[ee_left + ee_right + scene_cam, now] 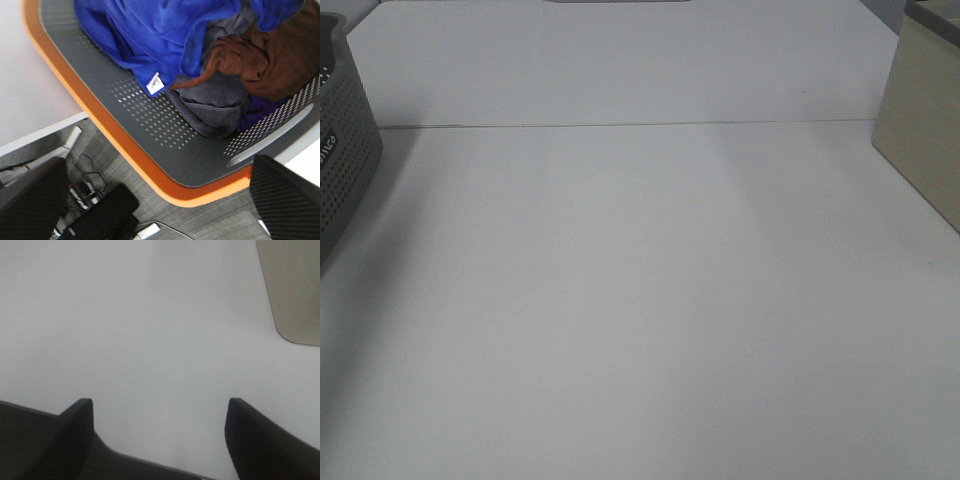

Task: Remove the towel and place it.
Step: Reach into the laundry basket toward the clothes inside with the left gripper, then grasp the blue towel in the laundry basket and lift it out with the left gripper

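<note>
— Where do we find the towel (150, 35)?

— We see it bunched inside the grey basket (150, 125) with the orange rim. Its white tag (155, 83) lies against the perforated wall, and it rests against a brown cloth (260, 60) and a grey cloth (215, 105).

— And our left gripper (157, 165)?

— It hovers by the basket's rim, apart from the towel, with its fingers spread wide.

— Our right gripper (160, 405)?

— It hangs over the white table (640, 300), fingers also well apart, with a beige box (295, 285) near it.

— And from the high camera?

— We see the basket at the table's left edge and the box at its right.
</note>
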